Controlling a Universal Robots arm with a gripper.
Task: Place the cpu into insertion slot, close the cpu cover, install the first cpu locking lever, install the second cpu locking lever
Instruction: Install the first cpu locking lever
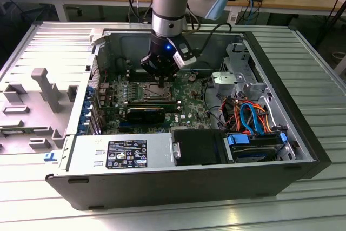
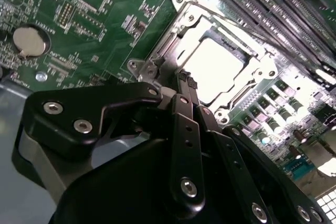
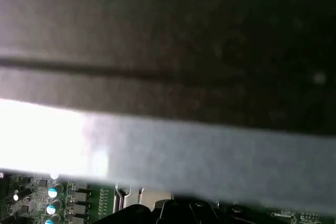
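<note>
Arm reaches straight down, gripper (image 2: 188,80) at cpu cover (image 2: 207,35) edge.

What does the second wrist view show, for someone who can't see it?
The gripper, its black fingers pressed together, points down at a corner of the cpu cover, a silver frame shut over the shiny cpu on a green motherboard. A round coin battery sits off to one side.

Label (image 1: 127,153) on the power supply (image 1: 119,154) carries print, none legible. No other readable markings but DELL on the motherboard.
</note>
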